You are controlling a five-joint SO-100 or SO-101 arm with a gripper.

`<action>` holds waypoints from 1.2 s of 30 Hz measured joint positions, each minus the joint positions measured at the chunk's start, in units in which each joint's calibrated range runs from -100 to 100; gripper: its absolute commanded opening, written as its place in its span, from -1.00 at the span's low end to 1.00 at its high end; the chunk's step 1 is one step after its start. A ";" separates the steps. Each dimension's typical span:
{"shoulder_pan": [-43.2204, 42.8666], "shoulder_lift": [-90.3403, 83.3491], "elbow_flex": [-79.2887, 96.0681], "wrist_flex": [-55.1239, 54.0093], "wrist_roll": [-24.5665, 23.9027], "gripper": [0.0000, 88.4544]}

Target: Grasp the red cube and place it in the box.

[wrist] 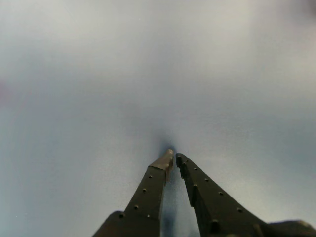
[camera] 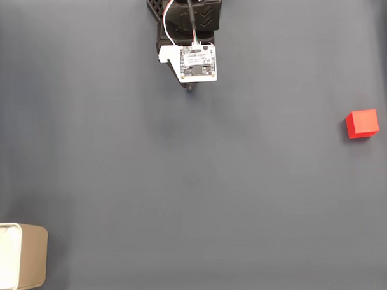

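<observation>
Nothing grabbed yet, red cube [camera: 362,124] just sitting at the right edge of the table [camera: 182,183] in the fixed view.

Box [camera: 29,265] is way off in the bottom-left corner, well apart from the cube, open side showing white. Arm's tucked up at the top middle, end effector [wrist: 173,157] pointing down close to the bare table, fingertips pinched nearly together with nothing between them. Looks like the reach step hasn't begun. Next move I'd guess: swing toward the cube's side, open up wide, drop over it.
</observation>
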 measured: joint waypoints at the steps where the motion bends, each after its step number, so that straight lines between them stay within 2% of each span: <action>1: 0.00 0.00 0.00 0.00 0.00 -1.00; 36: 0.45 0.00 0.00 -1.91 0.93 -1.00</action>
